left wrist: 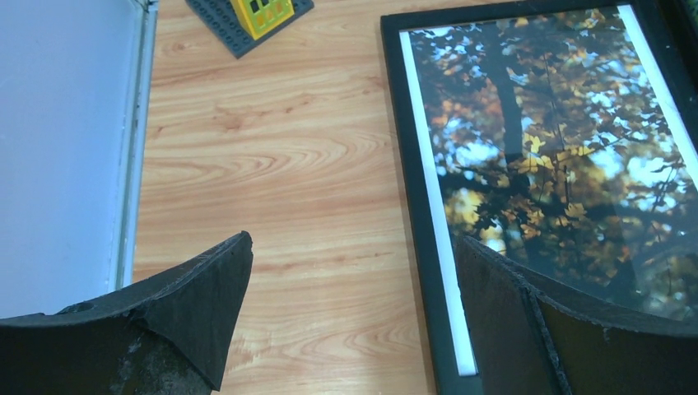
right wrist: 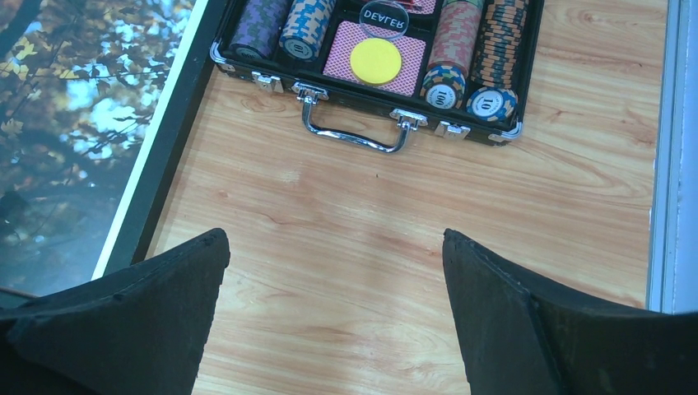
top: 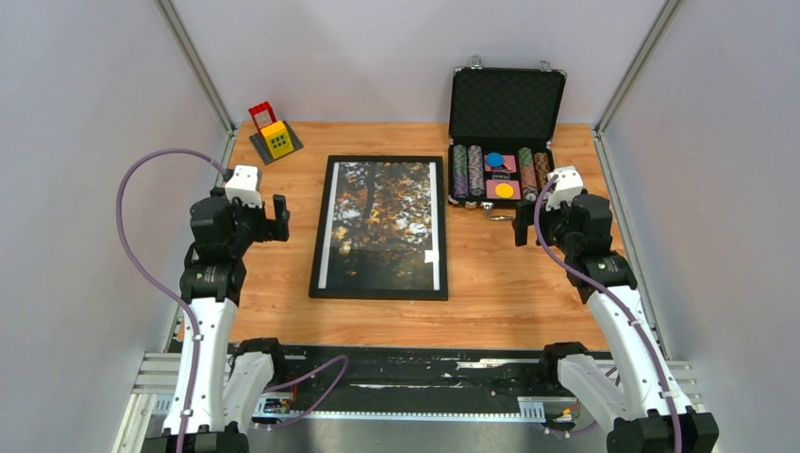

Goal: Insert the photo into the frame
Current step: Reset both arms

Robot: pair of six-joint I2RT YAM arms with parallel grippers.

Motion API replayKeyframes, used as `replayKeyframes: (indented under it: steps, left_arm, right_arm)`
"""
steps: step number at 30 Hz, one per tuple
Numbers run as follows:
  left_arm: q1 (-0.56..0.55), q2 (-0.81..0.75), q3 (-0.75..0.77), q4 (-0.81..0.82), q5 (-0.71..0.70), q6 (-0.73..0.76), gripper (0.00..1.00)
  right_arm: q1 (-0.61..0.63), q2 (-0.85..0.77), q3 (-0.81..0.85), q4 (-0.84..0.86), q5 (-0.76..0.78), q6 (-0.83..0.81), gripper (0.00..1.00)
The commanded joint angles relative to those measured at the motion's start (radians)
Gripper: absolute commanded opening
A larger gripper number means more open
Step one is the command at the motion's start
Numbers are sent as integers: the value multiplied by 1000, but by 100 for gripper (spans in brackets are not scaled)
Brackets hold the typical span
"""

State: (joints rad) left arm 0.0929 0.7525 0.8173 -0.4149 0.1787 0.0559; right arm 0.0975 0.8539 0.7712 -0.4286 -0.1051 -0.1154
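Hovering my left claw (left wrist: pixel 354 247) and right claw (right wrist: pixel 335 239) over the bench (top: pixel 509 274), both wide open, nothing gripped. Photo (top: pixel 382 226) lies flat inside the black frame (top: pixel 377 293), face up, mid-bench. Chip case (top: pixel 507 104) right of it: clear button (right wrist: pixel 383 16) reads "DEALER", chips (right wrist: pixel 440 95) marked "100" and "10".

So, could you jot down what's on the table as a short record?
centre: black thin-railed rectangular frame
inside it: glossy autumn-tree print, lying flat
left fingers: open, empty, left of frame
right fingers: open, empty, right of frame
back right: open black poker-chip case
back left: yellow-and-red toy block
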Motion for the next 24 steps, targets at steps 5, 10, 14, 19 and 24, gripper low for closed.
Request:
replayKeyframes:
  steps: [5,10,14,19,24]
  left_arm:
    - [2,-26,-14,43,24,36,100]
    - [2,-42,-17,48,7,37,100]
    - [2,-46,-23,54,14,37,100]
    - [3,-52,-25,54,-2,44,100]
    - [2,-60,-26,56,-6,45,100]
  right_arm:
    - [2,-21,5,42,15,-19,100]
    - [0,-40,0,43,15,-23,100]
    - [-2,-52,-3,43,12,-22,100]
    - [-6,-55,-4,43,8,-23,100]
    - [-7,-52,-2,43,15,-23,100]
